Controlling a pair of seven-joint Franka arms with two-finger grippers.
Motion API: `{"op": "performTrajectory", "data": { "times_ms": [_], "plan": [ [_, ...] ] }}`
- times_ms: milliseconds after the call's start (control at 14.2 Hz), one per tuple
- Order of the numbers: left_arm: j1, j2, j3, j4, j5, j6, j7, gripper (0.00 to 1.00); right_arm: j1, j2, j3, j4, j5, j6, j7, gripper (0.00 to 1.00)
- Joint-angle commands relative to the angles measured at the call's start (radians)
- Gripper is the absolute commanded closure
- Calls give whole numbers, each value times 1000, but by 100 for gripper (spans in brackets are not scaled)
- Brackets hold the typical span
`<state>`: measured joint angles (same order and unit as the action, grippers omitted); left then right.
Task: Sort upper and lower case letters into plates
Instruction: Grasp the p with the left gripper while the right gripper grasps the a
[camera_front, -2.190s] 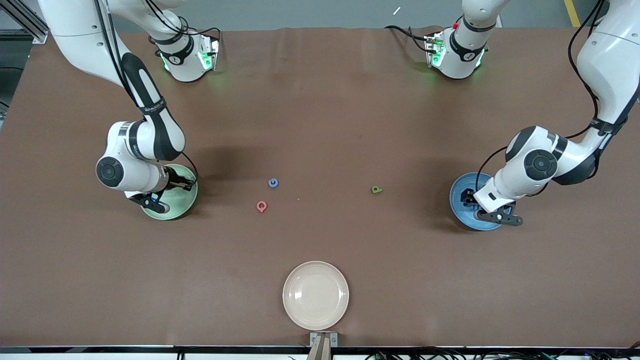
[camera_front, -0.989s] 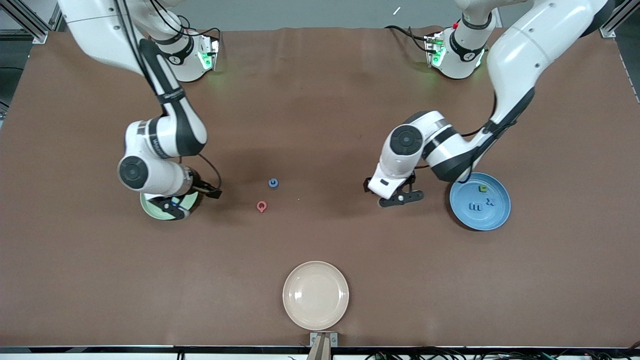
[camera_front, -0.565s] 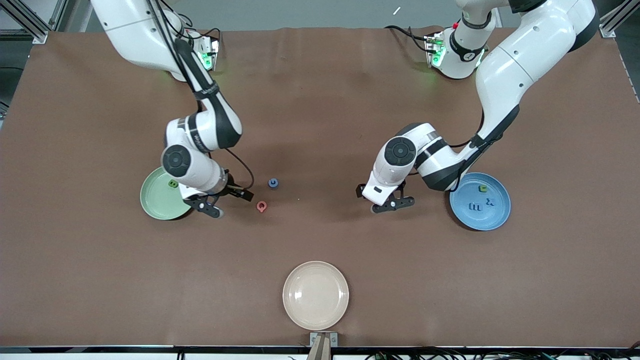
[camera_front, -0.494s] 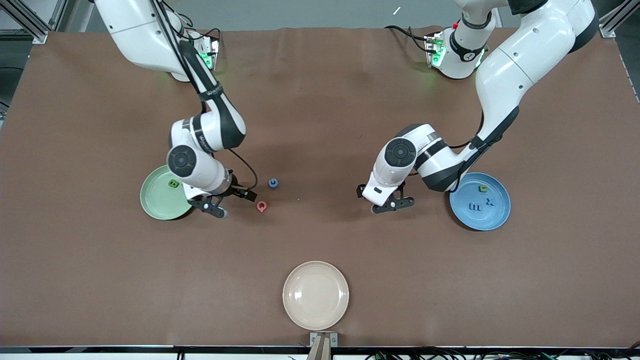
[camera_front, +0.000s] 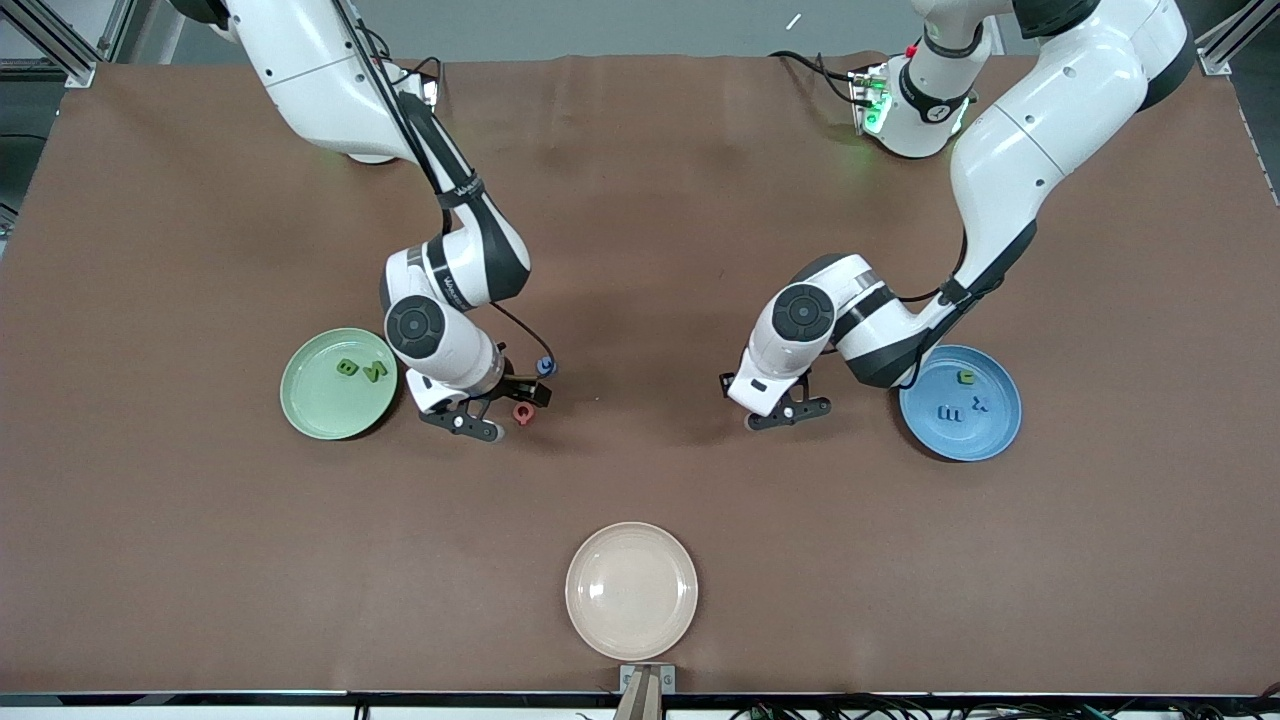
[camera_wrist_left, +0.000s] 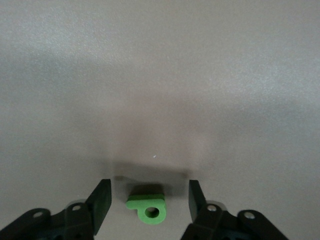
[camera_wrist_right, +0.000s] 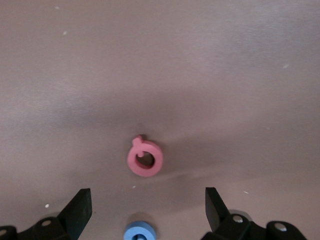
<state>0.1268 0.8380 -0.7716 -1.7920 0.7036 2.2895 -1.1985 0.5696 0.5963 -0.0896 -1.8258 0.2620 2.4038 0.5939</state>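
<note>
Plates (camera_front: 338, 384) lie flat, mouths facing up.

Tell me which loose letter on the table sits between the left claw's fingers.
The green letter: it lies on the table between the left claw fingers. The red letter and blue letter lie under the right claw, toward the mint plate.

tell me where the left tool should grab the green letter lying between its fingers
Grip the green letter across its short blocky stem, from straight above. It lies flat on the table, so only its side edges offer opposing faces. The left tool already straddles it, one finger on each side, gaps remaining. The ring end is rounded and would likely slip.
</note>
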Motion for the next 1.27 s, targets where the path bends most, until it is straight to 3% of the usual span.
{"op": "performTrajectory", "data": {
  "times_ms": [0, 283, 636, 777, 1059, 1201],
  "plan": [
    [-15, 0, 8, -6, -10, 7, -32, 31, 16, 48, -10, 49, -58, 0, -6, 1],
    [-12, -5, 6, -38, -10, 5, -33, 37, 18, 69, -10, 56, -90, 30, -3, 14],
    [-10, -8, 8, -35, -9, 5, -32, 68, 19, 85, -9, 57, -90, 57, 1, 32],
    [-4, -13, 6, -35, -7, 4, -29, 78, 24, 89, -9, 57, -92, 58, 4, 34],
    [33, -68, -8, -32, -9, -60, -1, 81, 24, 89, -9, 56, -92, 63, 3, 41],
    [141, -86, -93, -35, -9, -146, 63, 81, 24, 89, -9, 56, -92, 63, 3, 44]
  ]
}}
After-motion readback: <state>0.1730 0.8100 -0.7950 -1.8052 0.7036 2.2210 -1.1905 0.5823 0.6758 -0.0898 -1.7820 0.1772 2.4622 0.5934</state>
